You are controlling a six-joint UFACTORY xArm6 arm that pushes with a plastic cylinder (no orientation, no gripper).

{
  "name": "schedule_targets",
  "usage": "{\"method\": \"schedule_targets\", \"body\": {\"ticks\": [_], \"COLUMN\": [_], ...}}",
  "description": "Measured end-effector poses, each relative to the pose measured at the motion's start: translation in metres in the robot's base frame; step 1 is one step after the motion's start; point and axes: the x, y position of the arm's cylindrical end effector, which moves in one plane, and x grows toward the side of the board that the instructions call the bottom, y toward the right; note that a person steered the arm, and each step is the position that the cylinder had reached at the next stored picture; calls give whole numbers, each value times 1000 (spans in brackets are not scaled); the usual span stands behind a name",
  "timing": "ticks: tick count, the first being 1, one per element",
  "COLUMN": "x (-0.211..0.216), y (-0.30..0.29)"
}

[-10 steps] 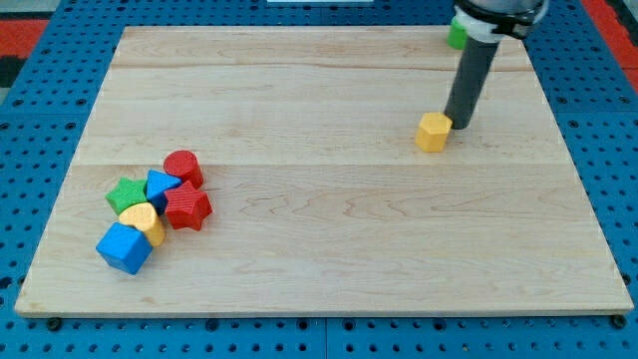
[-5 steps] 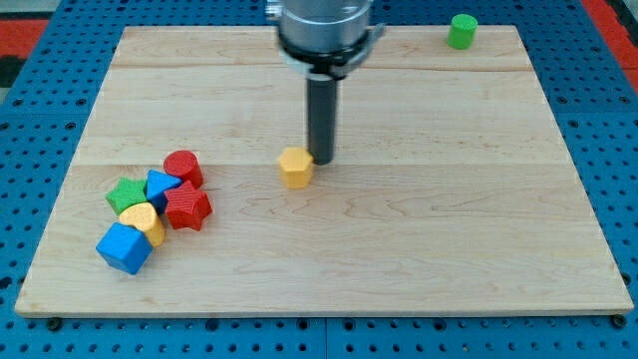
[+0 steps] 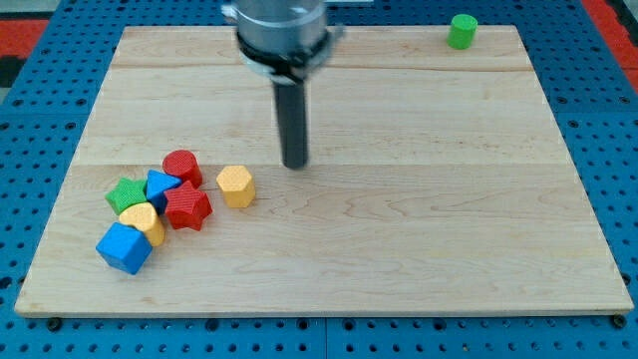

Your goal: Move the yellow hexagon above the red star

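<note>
A pale wooden board (image 3: 399,239) lies on a blue pegboard. Nearest me, a blue cube (image 3: 124,247) fronts a cluster holding the red star (image 3: 186,207). The yellow hexagon (image 3: 235,185) sits just right of it. Beyond, my tip (image 3: 295,164) stands apart; no pincer here.

1. Wooden board (image 3: 399,229), pale planks.
2. Near left edge, clustered: red cylinder (image 3: 183,167), green star (image 3: 126,193), blue triangle (image 3: 159,184), red star (image 3: 186,208), yellow heart (image 3: 143,220), blue cube (image 3: 123,247).
3. Yellow hexagon (image 3: 235,185) just beside the cluster.
4. Green cylinder (image 3: 462,30), far right corner.
</note>
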Motion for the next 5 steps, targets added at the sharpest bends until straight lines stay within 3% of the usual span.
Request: {"method": "schedule_targets", "body": {"ticks": [1, 3, 4, 5], "x": [25, 25, 17, -19], "y": [-36, -90, -49, 39]}}
